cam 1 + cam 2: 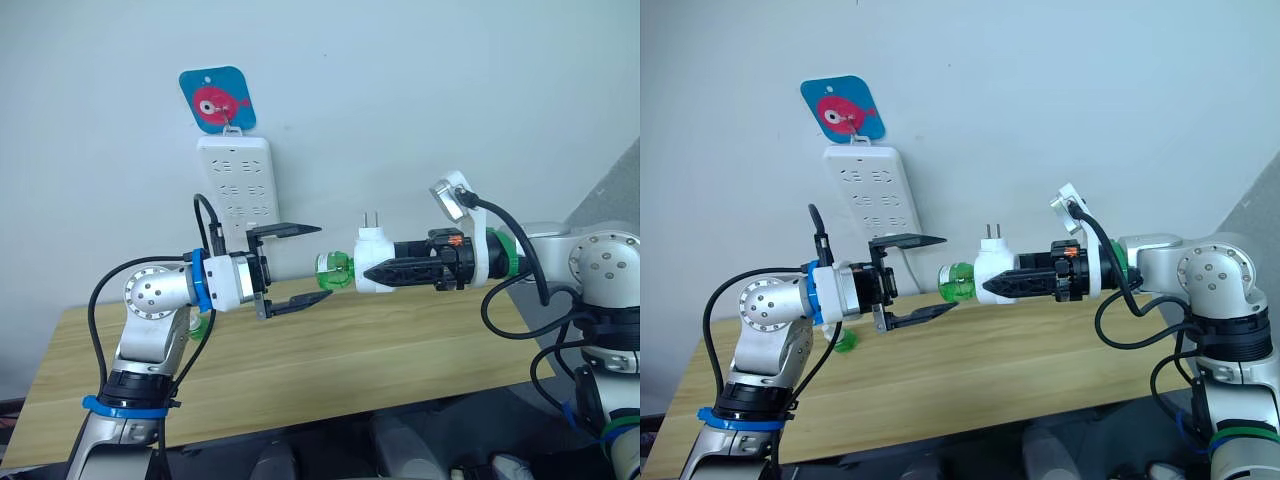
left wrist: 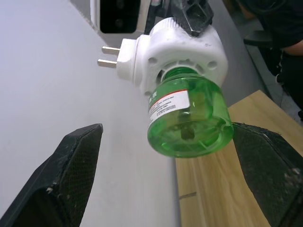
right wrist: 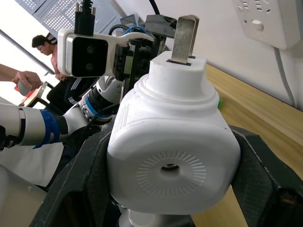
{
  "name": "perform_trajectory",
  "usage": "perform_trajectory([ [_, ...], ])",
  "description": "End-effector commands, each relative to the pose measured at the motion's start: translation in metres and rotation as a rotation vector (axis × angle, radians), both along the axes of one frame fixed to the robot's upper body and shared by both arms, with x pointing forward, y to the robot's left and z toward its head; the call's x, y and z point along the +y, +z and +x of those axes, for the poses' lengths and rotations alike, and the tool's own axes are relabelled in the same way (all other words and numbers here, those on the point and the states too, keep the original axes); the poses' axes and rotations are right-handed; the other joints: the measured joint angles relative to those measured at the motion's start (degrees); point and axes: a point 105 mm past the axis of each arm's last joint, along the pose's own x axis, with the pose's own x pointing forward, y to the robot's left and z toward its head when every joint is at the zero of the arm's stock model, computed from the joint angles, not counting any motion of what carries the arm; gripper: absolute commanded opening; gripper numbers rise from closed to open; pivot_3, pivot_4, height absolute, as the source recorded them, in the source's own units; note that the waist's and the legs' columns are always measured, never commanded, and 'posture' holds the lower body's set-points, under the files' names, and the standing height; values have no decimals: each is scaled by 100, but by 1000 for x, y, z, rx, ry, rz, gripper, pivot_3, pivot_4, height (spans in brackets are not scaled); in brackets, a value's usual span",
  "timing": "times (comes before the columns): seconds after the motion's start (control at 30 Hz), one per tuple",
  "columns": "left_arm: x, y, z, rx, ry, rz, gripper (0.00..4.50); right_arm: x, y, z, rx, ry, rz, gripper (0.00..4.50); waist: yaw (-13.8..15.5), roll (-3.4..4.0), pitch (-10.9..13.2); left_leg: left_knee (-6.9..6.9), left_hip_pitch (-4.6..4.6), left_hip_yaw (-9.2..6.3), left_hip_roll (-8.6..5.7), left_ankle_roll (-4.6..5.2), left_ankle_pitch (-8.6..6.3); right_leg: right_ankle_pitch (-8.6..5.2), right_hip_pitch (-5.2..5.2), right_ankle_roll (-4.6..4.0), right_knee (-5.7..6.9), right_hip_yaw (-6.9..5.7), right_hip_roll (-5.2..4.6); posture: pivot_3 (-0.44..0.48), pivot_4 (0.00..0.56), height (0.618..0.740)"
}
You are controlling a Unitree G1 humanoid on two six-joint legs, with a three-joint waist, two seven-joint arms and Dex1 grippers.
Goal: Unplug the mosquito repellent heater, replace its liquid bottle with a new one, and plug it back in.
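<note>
My right gripper [image 1: 372, 272] is shut on the white mosquito repellent heater [image 1: 373, 255], held in the air over the table with its two prongs pointing up. A green liquid bottle [image 1: 334, 271] sticks out of the heater toward my left arm. My left gripper [image 1: 305, 265] is open, its fingers above and below the bottle's end without touching it. In the left wrist view the bottle [image 2: 189, 118] hangs between the two spread fingers [image 2: 71, 175]. In the right wrist view the heater [image 3: 173, 156] sits clamped between my fingers. Another green bottle [image 1: 845, 342] lies on the table behind my left arm.
A long white power strip [image 1: 240, 190] hangs on the wall under a blue card with a red fish [image 1: 217, 99]. The wooden table [image 1: 400, 360] runs below both arms. A person [image 3: 45, 52] shows in the right wrist view, far off.
</note>
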Motion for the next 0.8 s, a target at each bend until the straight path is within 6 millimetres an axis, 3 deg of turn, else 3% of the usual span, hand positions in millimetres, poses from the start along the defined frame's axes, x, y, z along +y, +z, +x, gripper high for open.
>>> perform_trajectory([
  [0.03,-6,7,-4,-43,-24,-24,4500,1,18,-5,-64,23,43,3029,1,0,0,1,0,0,0,0,0,0,0,1,0,0,0,-183,101,736],
  [0.27,-12,8,-5,-39,-52,-28,4500,1,18,-6,-66,22,42,3029,-1,0,0,2,0,-1,-1,0,0,0,2,1,0,-1,0,-184,99,736],
  [0.5,-18,9,-7,-35,-67,-37,2327,2,19,-6,-68,25,42,3029,-4,0,-1,2,0,-1,-1,0,0,0,2,1,0,-2,0,-182,97,736],
  [0.8,-19,8,-11,23,-91,-22,2276,2,19,-6,-68,26,39,3029,-6,0,0,2,0,-1,-1,0,0,0,2,1,0,-1,1,-182,98,736],
])
